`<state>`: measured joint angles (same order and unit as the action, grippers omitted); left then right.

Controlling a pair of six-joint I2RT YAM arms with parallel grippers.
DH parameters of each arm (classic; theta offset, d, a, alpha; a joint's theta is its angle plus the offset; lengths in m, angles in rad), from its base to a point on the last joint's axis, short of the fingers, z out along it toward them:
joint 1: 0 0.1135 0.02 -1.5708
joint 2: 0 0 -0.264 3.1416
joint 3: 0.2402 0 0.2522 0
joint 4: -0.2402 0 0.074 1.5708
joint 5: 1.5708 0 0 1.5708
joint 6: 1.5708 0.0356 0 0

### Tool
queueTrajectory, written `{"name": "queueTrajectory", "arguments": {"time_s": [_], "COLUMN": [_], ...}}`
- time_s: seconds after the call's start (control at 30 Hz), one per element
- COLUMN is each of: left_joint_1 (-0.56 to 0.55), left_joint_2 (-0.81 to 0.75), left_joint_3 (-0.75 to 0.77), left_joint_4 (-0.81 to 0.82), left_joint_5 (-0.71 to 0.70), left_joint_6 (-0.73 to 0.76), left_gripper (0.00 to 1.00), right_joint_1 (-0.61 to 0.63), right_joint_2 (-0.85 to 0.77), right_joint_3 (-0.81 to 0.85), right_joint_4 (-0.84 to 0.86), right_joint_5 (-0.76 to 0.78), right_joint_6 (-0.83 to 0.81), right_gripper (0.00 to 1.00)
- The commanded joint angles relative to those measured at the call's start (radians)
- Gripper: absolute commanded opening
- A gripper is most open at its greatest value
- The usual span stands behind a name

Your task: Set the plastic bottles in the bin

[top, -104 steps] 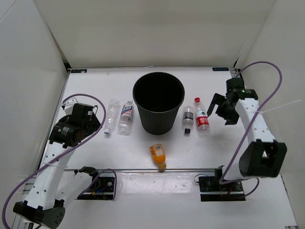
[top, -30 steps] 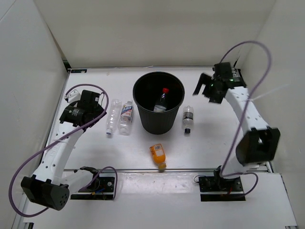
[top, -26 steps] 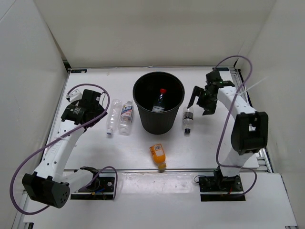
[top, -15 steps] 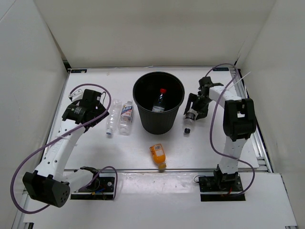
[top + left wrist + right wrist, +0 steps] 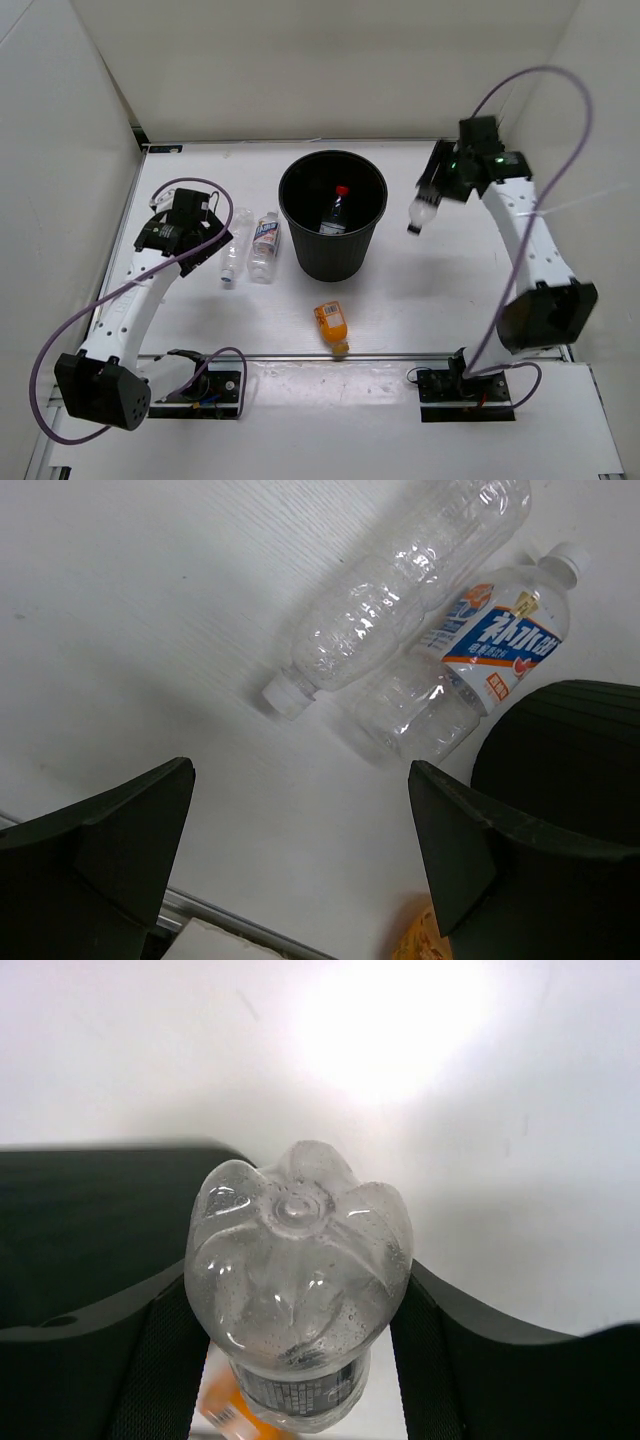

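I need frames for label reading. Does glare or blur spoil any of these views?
Right wrist view: a blown-out glare patch on the table above the held bottle, whose base is sharp; the orange bottle beneath is blurred. Left wrist view: evenly lit, the labelled bottle has crisp print, with soft shadows. Top external view: the held bottle is small and smeared.

White table (image 5: 450, 290) under black bin (image 5: 331, 262), plain bottle (image 5: 234, 245), blue-labelled bottle (image 5: 264, 246), orange bottle (image 5: 332, 324).

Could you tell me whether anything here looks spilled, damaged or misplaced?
Nothing stands out: no spill or damage. The right gripper holds the dark-capped bottle cap-down beside the bin; the plain bottle, labelled bottle and orange bottle lie on their sides.
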<state>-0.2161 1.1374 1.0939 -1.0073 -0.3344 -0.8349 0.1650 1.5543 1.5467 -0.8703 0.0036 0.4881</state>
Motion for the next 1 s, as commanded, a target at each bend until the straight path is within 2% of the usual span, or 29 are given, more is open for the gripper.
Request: {"name": "queueTrajectory", "arguments": {"time_s": [0.0, 0.03, 0.17, 0.2, 0.27, 0.37, 0.4, 0.5, 0.6, 0.83, 0.97], "left_joint_1": [0.021, 0.030, 0.030, 0.030, 0.030, 0.030, 0.030, 0.030, 0.030, 0.030, 0.030], "left_joint_2": [-0.021, -0.008, 0.042, 0.042, 0.068, 0.090, 0.090, 0.110, 0.148, 0.303, 0.396], "left_joint_3": [-0.028, -0.038, -0.039, -0.039, -0.029, -0.029, -0.029, -0.048, -0.031, 0.060, 0.116], "left_joint_4": [0.111, 0.125, 0.136, 0.136, 0.156, 0.167, 0.167, 0.203, 0.256, 0.358, 0.400], "left_joint_5": [0.101, 0.113, 0.103, 0.103, 0.103, 0.091, 0.090, 0.071, 0.045, 0.026, 0.070], "left_joint_6": [0.048, 0.057, 0.057, 0.057, 0.048, 0.037, 0.025, 0.025, 0.071, 0.197, 0.232], "left_gripper": [0.99, 0.99, 0.99, 0.99, 0.99, 0.99, 0.99, 0.99, 0.99, 0.99, 0.99], "right_joint_1": [0.050, 0.060, 0.195, 0.227, 0.322, 0.392, 0.407, 0.456, 0.456, 0.476, 0.476], "right_joint_2": [-0.062, -0.022, 0.111, 0.137, 0.199, 0.234, 0.234, 0.207, 0.087, -0.014, -0.081], "right_joint_3": [0.221, 0.360, 0.648, 0.753, 0.797, 0.741, 0.716, 0.704, 0.672, 0.653, 0.584], "right_joint_4": [-0.021, -0.030, -0.030, -0.021, 0.000, 0.001, 0.001, -0.045, -0.045, -0.134, -0.160], "right_joint_5": [0.113, 0.080, 0.000, -0.001, 0.022, -0.011, -0.031, 0.025, 0.113, 0.113, 0.113], "right_joint_6": [-0.002, -0.017, -0.075, -0.098, -0.170, -0.184, -0.184, -0.184, -0.197, -0.220, -0.220], "right_gripper": [0.43, 0.43, 0.45, 0.48, 0.53, 0.84, 1.00, 1.00, 1.00, 1.00, 1.00]}}
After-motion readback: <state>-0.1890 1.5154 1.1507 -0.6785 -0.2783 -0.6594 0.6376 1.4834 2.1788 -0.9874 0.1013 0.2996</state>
